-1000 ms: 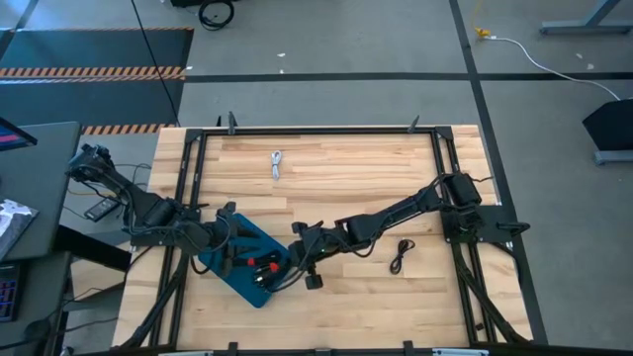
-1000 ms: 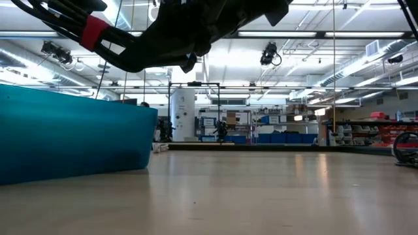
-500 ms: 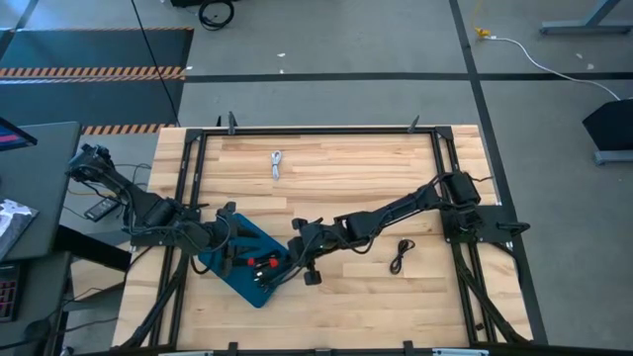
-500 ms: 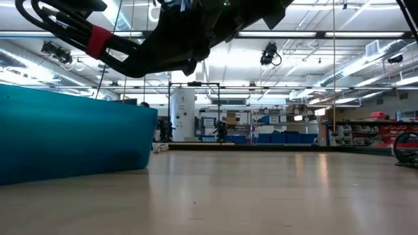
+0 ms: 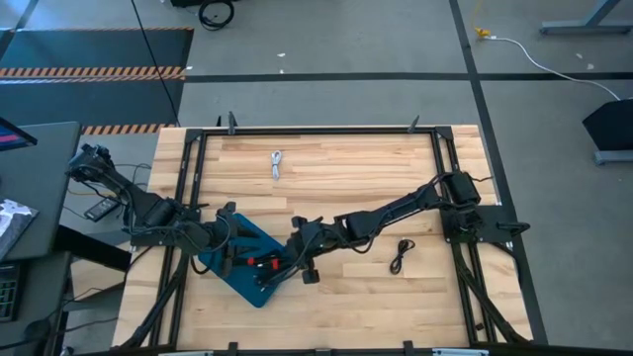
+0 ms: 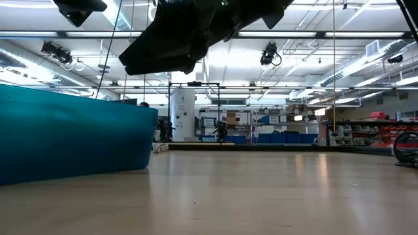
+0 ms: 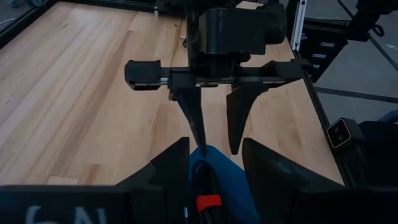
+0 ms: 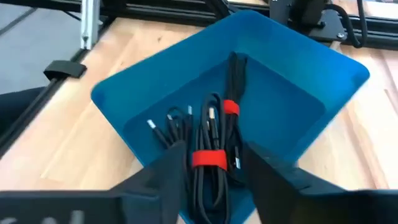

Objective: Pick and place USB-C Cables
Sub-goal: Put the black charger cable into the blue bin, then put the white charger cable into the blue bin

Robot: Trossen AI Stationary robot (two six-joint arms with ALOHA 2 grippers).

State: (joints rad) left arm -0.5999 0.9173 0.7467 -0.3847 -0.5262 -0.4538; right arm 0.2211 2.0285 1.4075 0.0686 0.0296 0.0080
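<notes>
A blue bin stands on the wooden table's near left. In it lie several black USB-C cables, two of them with red bands. My right gripper hangs open above the bin's right corner, and the banded cable lies loose below its fingers. My left gripper is at the bin's left side with its fingers apart. A white-grey cable lies flat at the table's far middle. A black cable lies on the table under my right arm. My left gripper stands at the bin's left side; its fingers are above the bin and do not touch the bin wall. My right gripper touches nothing.
Black frame rails run along the table's edges. The bin's tall blue wall fills the left of the low view, with bare wood to its right. Bare board lies between the bin and the white-grey cable.
My right gripper has opened above the bin and let go of the black cable with the red band. That cable hung below its fingers before and now lies in the bin among the others.
</notes>
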